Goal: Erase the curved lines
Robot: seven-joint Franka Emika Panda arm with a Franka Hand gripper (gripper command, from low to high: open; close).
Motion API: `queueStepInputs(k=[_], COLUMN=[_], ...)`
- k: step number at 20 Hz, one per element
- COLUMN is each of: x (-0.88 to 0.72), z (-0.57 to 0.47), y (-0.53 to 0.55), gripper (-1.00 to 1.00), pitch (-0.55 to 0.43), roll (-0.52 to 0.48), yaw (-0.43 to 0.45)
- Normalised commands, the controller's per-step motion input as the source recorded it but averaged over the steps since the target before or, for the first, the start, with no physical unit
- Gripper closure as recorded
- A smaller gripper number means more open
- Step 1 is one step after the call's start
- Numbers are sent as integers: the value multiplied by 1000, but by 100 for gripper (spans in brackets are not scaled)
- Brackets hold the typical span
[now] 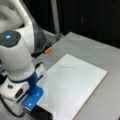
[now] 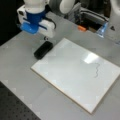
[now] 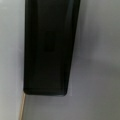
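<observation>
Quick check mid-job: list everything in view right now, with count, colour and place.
whiteboard: one, white, flat on the table, centre in both front views.
curve lines: one wavy stroke, dark grey, on the board toward a front view's right; unerased.
eraser: one, black block, on the table beside the board's corner, fills the wrist view.
orange item: one, small, on the table beyond the board.
table: one, grey.
gripper: one, white and blue arm end, directly above the eraser, not on it; jaws not discernible.
</observation>
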Motion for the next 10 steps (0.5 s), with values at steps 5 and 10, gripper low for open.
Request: queueStepInputs(k=[5, 10], x=[209, 214], z=[-44, -15], y=[-142, -151], gripper=[-100, -100], pitch=[115, 128], roll=[192, 209], yaw=[-1, -19])
